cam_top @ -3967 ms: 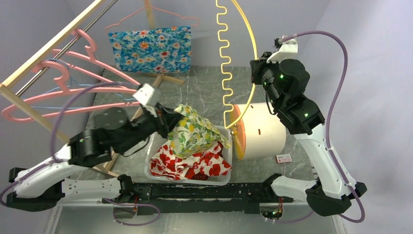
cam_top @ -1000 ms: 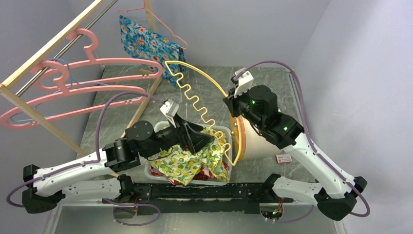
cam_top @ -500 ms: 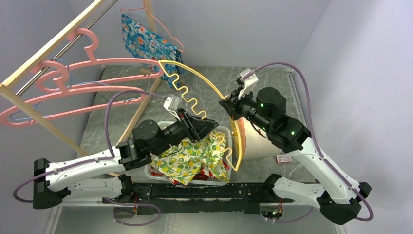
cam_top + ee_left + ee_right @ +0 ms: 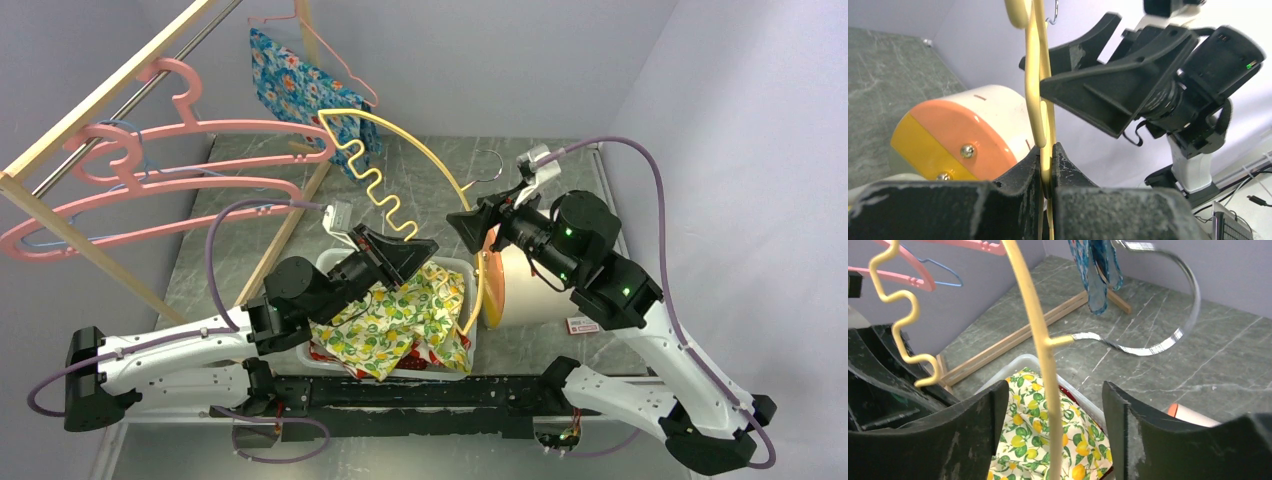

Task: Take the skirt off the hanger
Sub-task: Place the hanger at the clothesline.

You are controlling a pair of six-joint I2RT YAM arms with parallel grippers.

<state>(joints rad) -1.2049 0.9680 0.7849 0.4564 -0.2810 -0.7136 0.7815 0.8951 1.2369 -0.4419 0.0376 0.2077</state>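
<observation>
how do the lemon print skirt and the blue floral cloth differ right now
The lemon-print skirt lies crumpled in the white bin; the blue floral cloth hangs from a thin pink hanger. The skirt is white with yellow lemons; the cloth is blue with pale flowers. Both are printed fabric.

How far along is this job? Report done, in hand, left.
Done: the lemon-print skirt lies in the white bin, off the yellow hanger, which is bare. In hand: the left gripper is shut on that hanger; the right gripper stands open around its rod. Left: probably put the hanger away; a blue floral skirt hangs on the rack.
</observation>
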